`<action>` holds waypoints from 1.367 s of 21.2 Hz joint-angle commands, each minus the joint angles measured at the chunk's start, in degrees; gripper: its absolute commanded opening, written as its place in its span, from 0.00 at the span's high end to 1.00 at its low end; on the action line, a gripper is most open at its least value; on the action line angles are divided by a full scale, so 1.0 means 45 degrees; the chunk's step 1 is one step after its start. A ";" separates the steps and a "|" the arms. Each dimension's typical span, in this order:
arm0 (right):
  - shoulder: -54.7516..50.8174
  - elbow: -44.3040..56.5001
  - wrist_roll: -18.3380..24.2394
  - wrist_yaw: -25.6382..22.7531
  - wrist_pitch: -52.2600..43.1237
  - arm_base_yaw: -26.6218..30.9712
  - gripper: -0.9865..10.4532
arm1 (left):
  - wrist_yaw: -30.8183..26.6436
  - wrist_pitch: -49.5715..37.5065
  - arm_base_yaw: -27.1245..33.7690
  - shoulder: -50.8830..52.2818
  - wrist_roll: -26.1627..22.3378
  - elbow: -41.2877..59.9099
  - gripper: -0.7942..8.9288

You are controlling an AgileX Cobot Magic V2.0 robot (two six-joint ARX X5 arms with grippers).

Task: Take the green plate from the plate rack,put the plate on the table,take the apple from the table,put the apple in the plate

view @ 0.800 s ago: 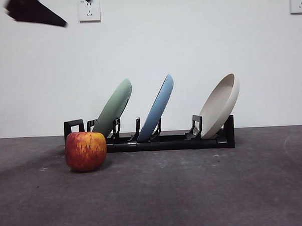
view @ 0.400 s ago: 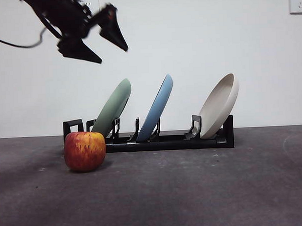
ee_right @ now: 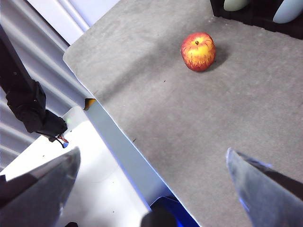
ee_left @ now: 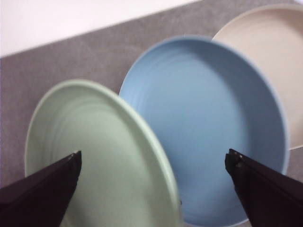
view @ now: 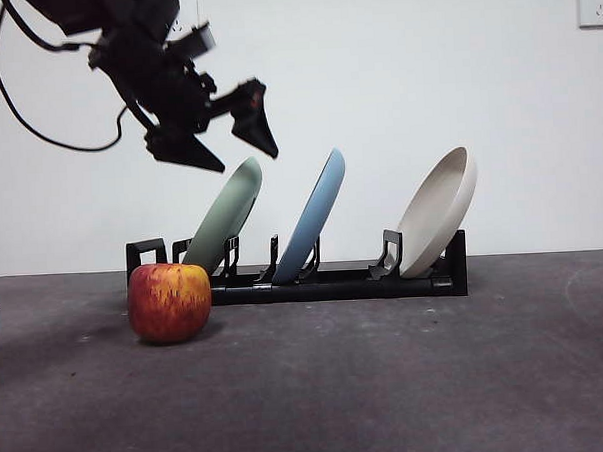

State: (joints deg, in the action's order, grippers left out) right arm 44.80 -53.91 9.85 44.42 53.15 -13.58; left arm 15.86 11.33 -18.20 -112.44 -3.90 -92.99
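The left gripper (view: 218,140) hangs with jaws spread wide, just above the top rim of the green plate (view: 226,217), which leans in the plate rack (view: 334,283) directly below it. The blue plate (ee_left: 208,127) stands just beside, under the far jaw. Risk: a jaw may catch the blue rim and drag both plates. The right gripper (ee_right: 151,189) waits, jaws apart, well away from the apple (ee_right: 198,51) on the table (view: 388,382).

A blue plate (view: 314,213) and a beige plate (view: 440,211) lean tilted in separate slots, well apart, before a white wall (view: 395,72) with a socket (view: 596,5) at its upper corner.
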 commanded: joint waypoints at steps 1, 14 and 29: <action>0.0049 -0.0029 -0.0087 0.0000 0.0015 -0.0024 0.34 | -0.0185 -0.0112 -0.0112 -0.0432 -0.0107 -0.0015 0.34; 0.0049 -0.0029 -0.0083 -0.0005 0.0010 -0.0024 0.34 | -0.0087 0.0408 -0.0189 -0.0622 -0.0112 -0.0015 0.83; 0.0044 -0.0029 -0.0078 0.0010 0.0019 -0.0024 0.34 | 0.0840 0.1292 -0.0180 0.1894 0.0165 -0.0024 0.93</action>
State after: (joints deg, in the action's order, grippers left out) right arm 44.99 -53.91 9.82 44.40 53.17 -13.58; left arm 19.14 18.00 -18.83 -104.77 -2.59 -93.14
